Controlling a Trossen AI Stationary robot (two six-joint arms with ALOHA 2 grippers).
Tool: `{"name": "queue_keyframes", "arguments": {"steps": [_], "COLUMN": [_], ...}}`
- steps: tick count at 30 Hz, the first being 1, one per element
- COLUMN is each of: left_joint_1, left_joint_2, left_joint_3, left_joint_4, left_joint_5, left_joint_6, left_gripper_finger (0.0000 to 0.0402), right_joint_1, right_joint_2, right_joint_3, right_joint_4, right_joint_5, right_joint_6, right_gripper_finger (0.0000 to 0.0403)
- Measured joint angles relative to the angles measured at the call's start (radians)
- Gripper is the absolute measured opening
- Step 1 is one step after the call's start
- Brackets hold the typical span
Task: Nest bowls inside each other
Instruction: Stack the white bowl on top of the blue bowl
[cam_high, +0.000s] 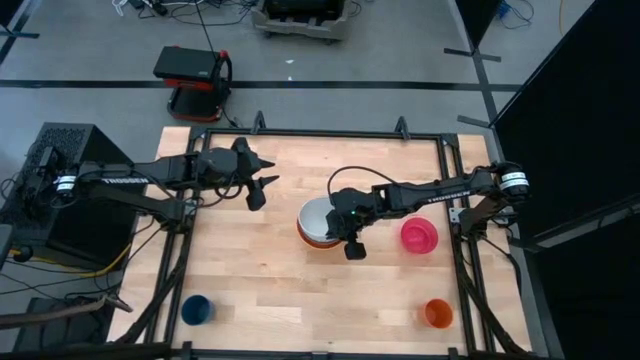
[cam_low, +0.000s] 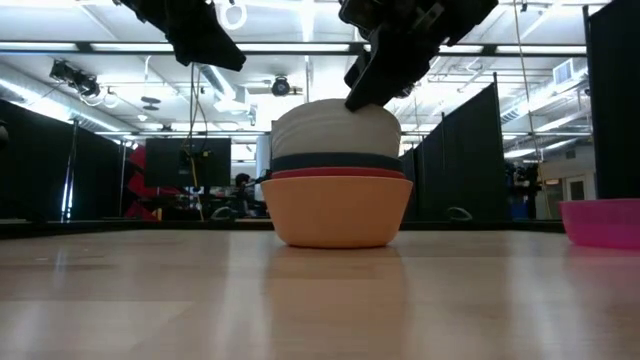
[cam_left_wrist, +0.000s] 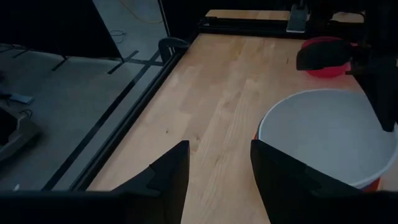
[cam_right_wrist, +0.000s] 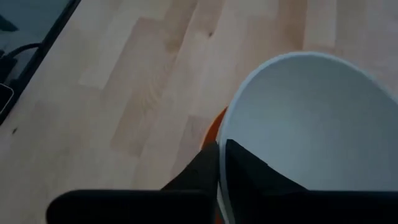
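now | right gripper pinching white bowl rim | left gripper raised, jaws parted

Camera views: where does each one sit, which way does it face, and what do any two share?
High: overhead, straight down; both arms, stacked bowls, pink bowl.
Low: table height, level across; stack, right gripper on the white bowl.
Left wrist: past left gripper, open, toward the stack.
Right wrist: right gripper pinching the white bowl's rim.
Shared: the white bowl appears in all views.
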Motion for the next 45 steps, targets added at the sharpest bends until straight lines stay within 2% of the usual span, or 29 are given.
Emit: {"name": "queue_keyframes", "arguments": {"steps": [6,18,35,45], "left_joint_1": [0.0,0.0,0.0,0.0], "left_joint_2": [0.0,0.0,0.0,0.001], "left_joint_3": [0.0,0.0,0.0,0.0], "left_joint_4": [0.0,0.0,0.0,0.0], "left_joint_5": [0.0,0.0,0.0,0.0], "left_joint_6": [0.0,0.0,0.0,0.0], "left_gripper_finger": [0.0158,0.0158,0.0158,0.0158], "right_joint_1": [0.0,0.027,0.053,0.051], "right_joint_2": [-0.001,-0.001,0.001,0.034], "right_joint_3": [0.0,0.0,0.0,-0.002], "right_joint_4": [-0.008,-0.028,-0.027,-0.002], "right_joint_5": [-0.013,0.117,0.178,0.169], "right_joint_6": [-0.003,-0.028,-0.02,-0.015], "right_gripper_finger": [0.0002,0.0001,0.0,0.0]}}
